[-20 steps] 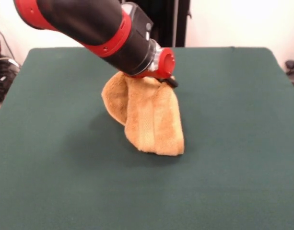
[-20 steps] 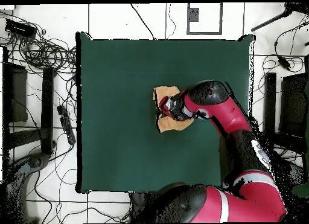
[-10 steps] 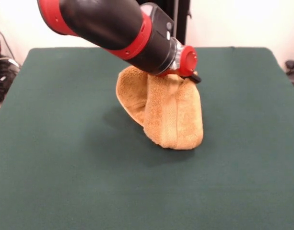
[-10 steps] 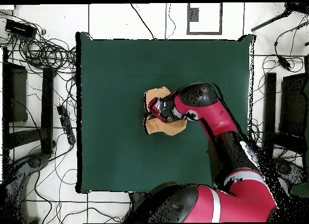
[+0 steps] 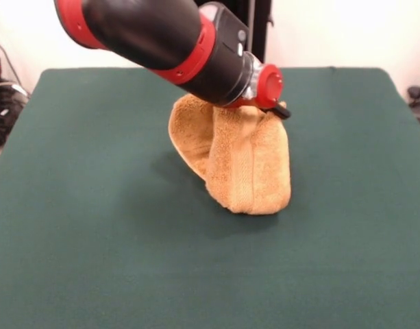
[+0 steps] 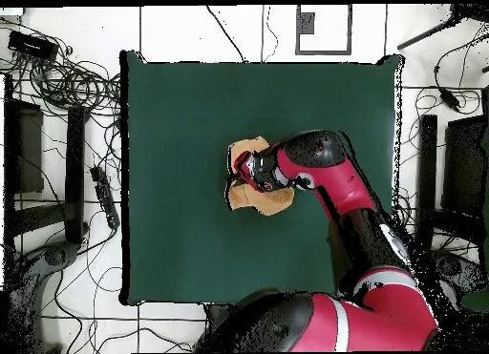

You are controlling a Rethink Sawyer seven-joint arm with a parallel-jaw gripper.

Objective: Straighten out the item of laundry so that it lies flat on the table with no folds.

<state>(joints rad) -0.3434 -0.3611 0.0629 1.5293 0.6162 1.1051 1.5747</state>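
Note:
The item of laundry point(image 5: 247, 164), an orange-tan towel, hangs bunched in vertical folds, its woven band running down the front. Its lower end rests on the green table point(image 5: 93, 240) near the middle. My gripper point(image 5: 279, 110) is at the towel's top and shut on its upper edge, with only a black tip showing past the red wrist ring. In the overhead view the towel point(image 6: 269, 203) shows around the gripper point(image 6: 236, 175), mostly covered by the arm.
The red and black arm point(image 5: 155, 41) slants in from the upper left above the towel. In the overhead view, cables point(image 6: 67, 83) and dark stands point(image 6: 24, 145) lie on the floor beside the table's left edge.
The arm carried the towel to the right in the front view, dragging its lower end along the table. Over the last half second it has hardly moved.

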